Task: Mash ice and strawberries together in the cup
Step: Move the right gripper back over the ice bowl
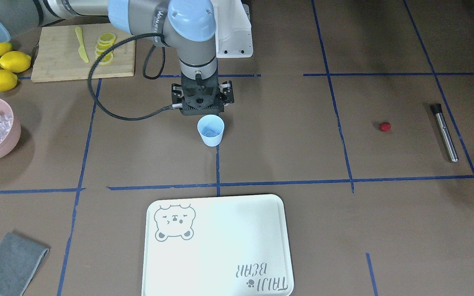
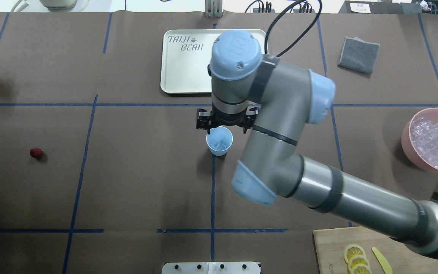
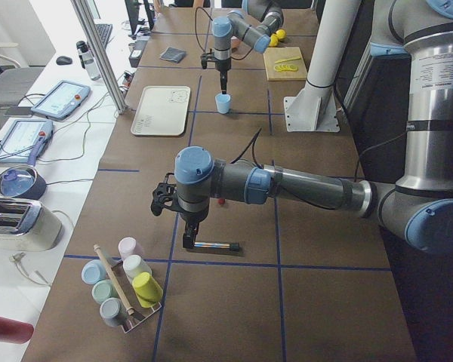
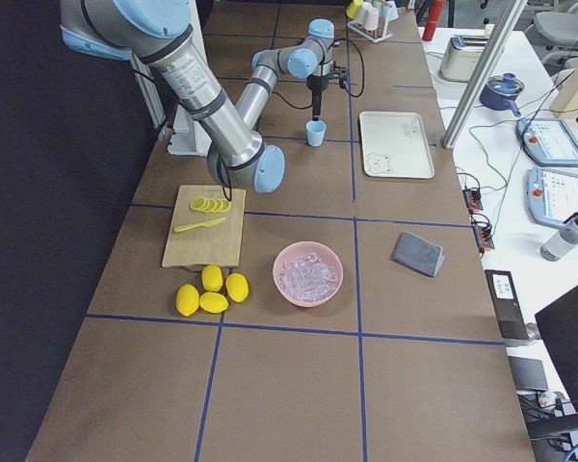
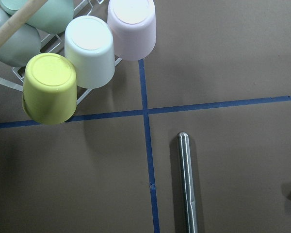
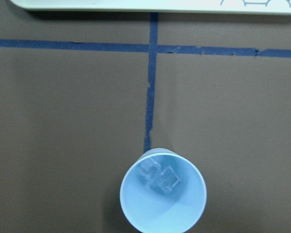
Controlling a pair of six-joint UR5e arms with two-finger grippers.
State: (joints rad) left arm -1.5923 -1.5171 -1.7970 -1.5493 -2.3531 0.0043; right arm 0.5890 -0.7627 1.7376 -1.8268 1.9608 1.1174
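The pale blue cup stands upright near the table's middle with two clear ice cubes at its bottom. My right gripper hangs just above the cup's robot-side rim; its fingers are hidden, so I cannot tell its state. More ice fills the pink bowl. One red strawberry lies alone on the table, far from the cup. My left gripper shows only in the exterior left view, low beside a metal muddler; I cannot tell its state.
A white tray lies beyond the cup. A cutting board with lemon slices and a yellow knife, whole lemons, a grey cloth and a rack of coloured cups are also on the table.
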